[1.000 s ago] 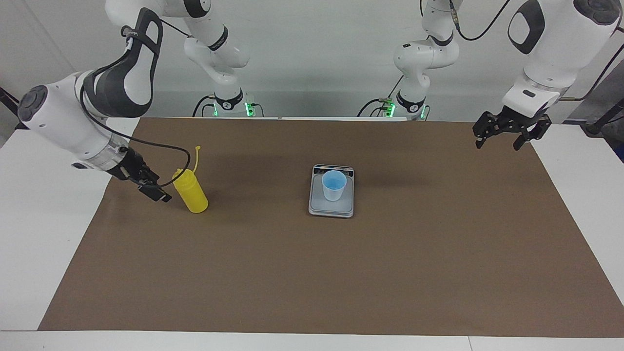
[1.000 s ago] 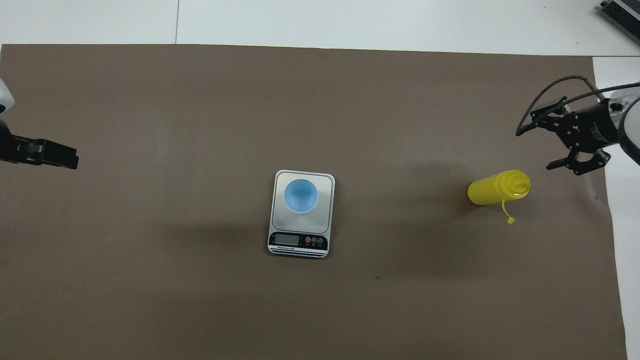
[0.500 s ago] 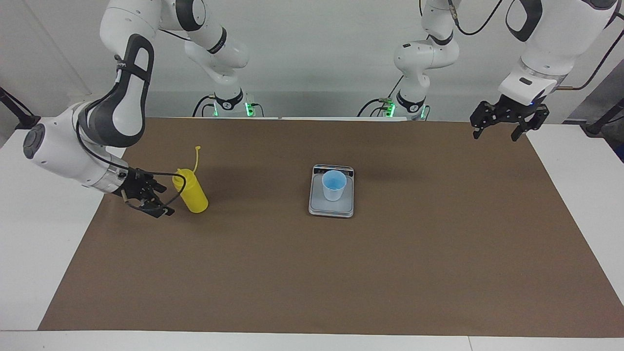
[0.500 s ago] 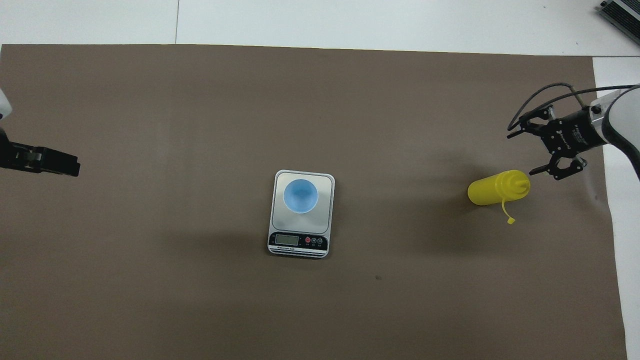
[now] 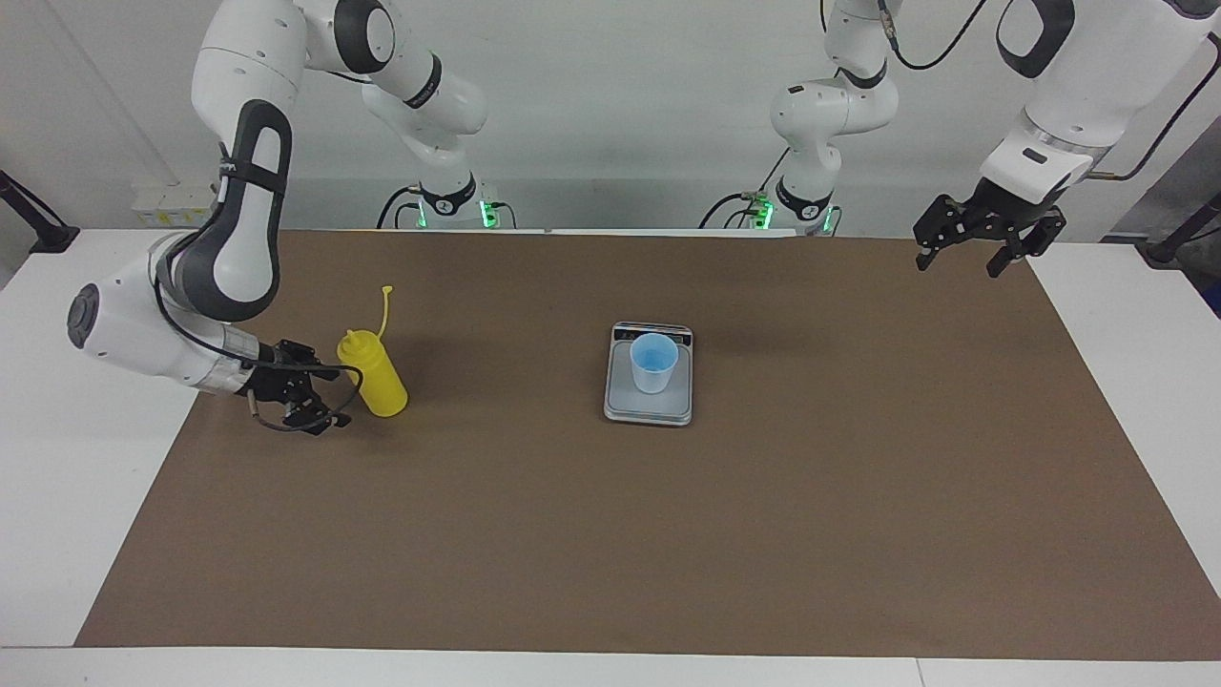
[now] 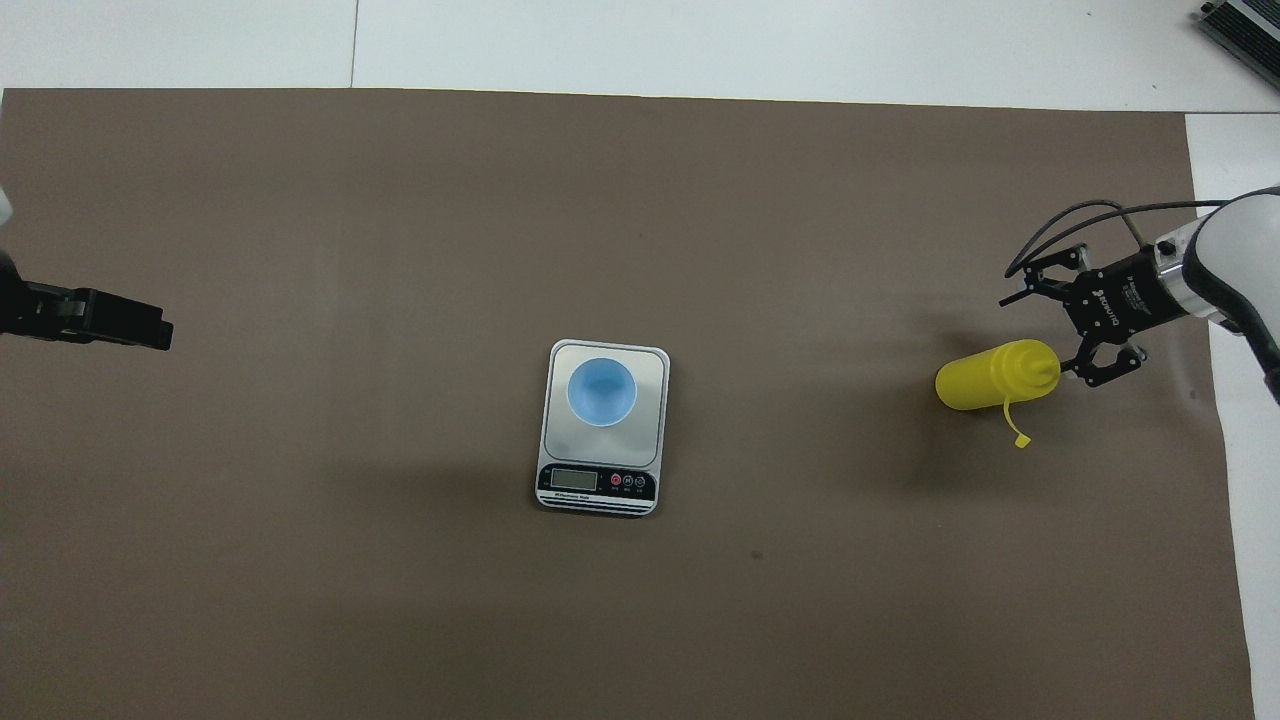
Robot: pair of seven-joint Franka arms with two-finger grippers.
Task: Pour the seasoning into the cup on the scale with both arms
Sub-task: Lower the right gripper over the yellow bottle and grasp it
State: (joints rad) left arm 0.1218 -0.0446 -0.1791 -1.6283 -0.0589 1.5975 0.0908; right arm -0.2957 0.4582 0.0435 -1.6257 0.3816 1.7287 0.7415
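The yellow seasoning bottle [image 5: 377, 380] stands upright on the brown mat toward the right arm's end of the table, its cap strap [image 5: 385, 305] sticking up. It also shows in the overhead view [image 6: 985, 378]. My right gripper [image 5: 329, 399] is low, right beside the bottle, open and not around it; in the overhead view it [image 6: 1038, 335] sits by the bottle's top. The light blue cup [image 5: 654, 363] [image 6: 601, 391] stands on the silver scale [image 5: 649, 410] [image 6: 652, 445] at mid-table. My left gripper [image 5: 957, 265] [image 6: 140, 328] is open and empty, raised over the mat's edge at the left arm's end.
The brown mat [image 5: 610, 534] covers most of the white table [image 5: 57, 477]. The scale's dark display strip [image 6: 598, 483] faces the robots. Nothing else stands on the mat.
My right gripper has come down and moved in closer beside the bottle, turning a little. The left gripper has shifted slightly. Bottle, cup and scale have not moved.
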